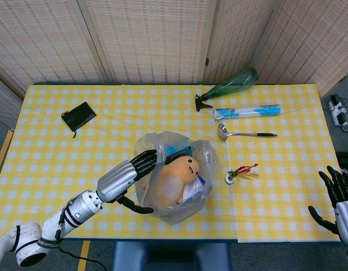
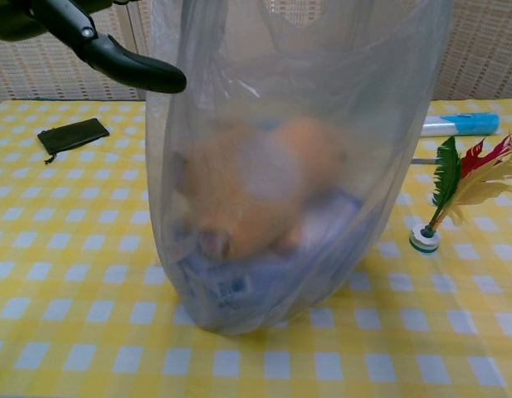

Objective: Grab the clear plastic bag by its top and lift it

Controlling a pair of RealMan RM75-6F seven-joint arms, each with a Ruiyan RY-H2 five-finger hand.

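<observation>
The clear plastic bag (image 1: pixel 201 159) stands near the table's front edge, its mouth open upward, with an orange plush toy (image 1: pixel 178 178) and blue-white packets inside. In the chest view the bag (image 2: pixel 280 91) fills the middle of the frame. My left hand (image 1: pixel 134 169) is at the bag's left side: its fingers (image 1: pixel 146 160) reach over the left rim and the thumb (image 1: pixel 137 209) is spread apart low beside the bag wall. It grips nothing. Only the thumb (image 2: pixel 123 60) shows in the chest view. My right hand (image 1: pixel 338 197) hangs with fingers apart, off the table's right front corner.
A black pouch (image 1: pixel 79 116) lies at the back left. A green spray bottle (image 1: pixel 230 84), a blue-white tube (image 1: pixel 247 111) and a ladle (image 1: pixel 244 134) lie behind the bag on the right. A feathered shuttlecock (image 1: pixel 240 173) stands just right of the bag.
</observation>
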